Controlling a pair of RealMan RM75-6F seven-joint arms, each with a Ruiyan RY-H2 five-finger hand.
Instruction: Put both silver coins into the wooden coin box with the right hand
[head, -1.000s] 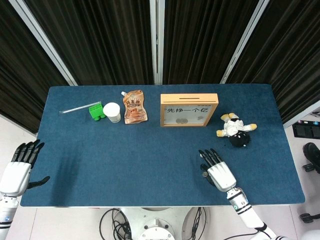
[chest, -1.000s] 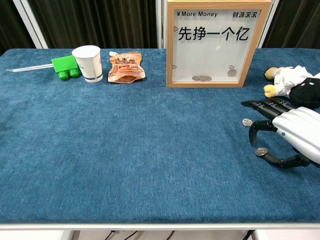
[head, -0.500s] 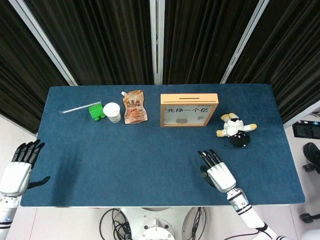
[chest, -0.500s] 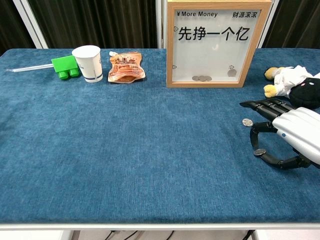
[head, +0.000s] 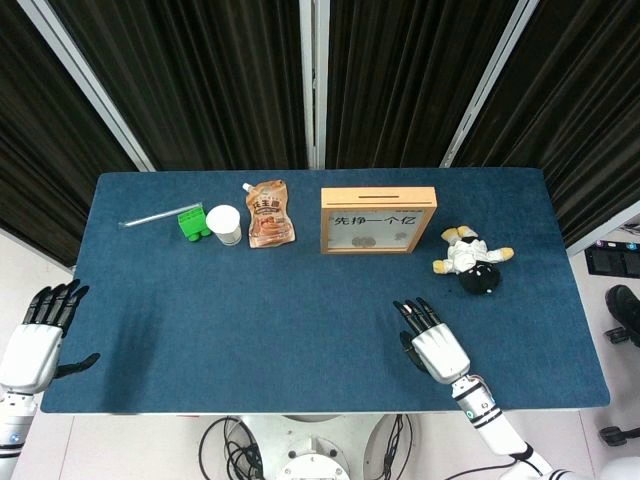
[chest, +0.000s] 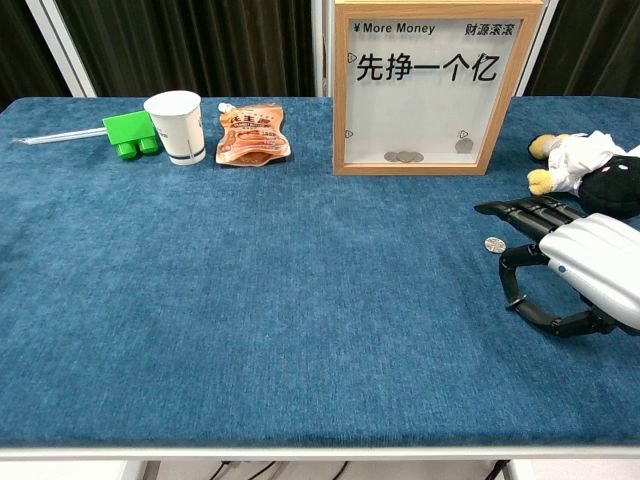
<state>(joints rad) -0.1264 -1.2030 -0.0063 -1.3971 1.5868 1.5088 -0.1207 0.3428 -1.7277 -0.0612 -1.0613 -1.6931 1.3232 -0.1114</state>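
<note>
We see one silver coin (chest: 494, 243) lying flat on the blue table (chest: 250, 300) at the right of the chest view, just under the outstretched fingers of the right hand (chest: 565, 265). A second coin shows edge-on at the thumb tip; the hand's thumb curls in toward the cloth in the lower right of the frame, pinching the coin there against a fingertip. The fingers otherwise lie long and spread, low over the table.

The wooden coin box (chest: 430, 85) stands upright at the top centre of the frame, well apart from the hand, with a few coins already showing behind its clear front. From the head view its slot runs along the top edge.

We judge the step in hand to be the first pickup. Thumb and a fingertip already pinch a coin, which is awkward on a flat, thin disc on cloth; next we need a lift and a carry up-frame to the slot, coin turned edgewise.

The left hand (head: 38, 335) rests open at the lower left of the head view, off the table's edge, holding nothing.
</note>
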